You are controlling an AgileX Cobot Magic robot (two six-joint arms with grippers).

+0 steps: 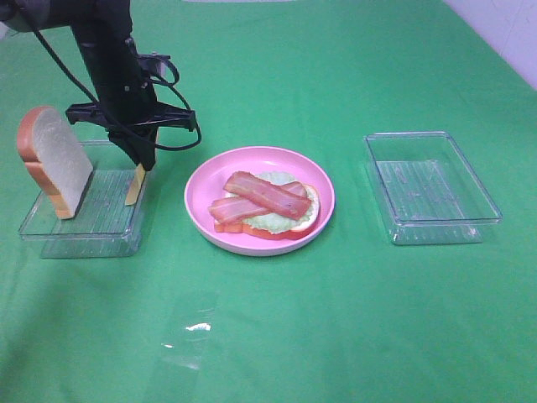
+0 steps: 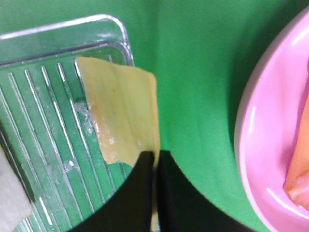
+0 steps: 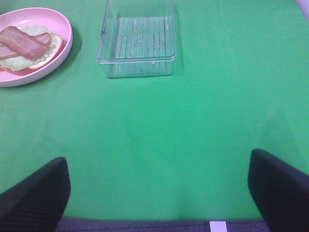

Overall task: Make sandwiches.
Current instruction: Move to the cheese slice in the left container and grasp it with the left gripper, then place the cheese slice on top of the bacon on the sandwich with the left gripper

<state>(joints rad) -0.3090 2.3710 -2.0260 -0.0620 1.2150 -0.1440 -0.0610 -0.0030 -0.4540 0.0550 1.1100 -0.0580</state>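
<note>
At the left tray's point(image 1: 101, 214) right edge, we see left jaws pinching the cheese slice point(image 2: 123, 113), gripped edge hidden; right jaws spread, cropped.

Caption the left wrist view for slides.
Left gripper shut on a thin yellow cheese slice at the edge of a ribbed clear plastic tray, round pink plate nearby.

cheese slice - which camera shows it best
The left wrist view: the cheese slice shows its broad yellow face, pinched at one edge by the shut left gripper, partly over the clear tray. The exterior high view gives only a thin edge-on sliver under the gripper. The right wrist view does not show it.
</note>
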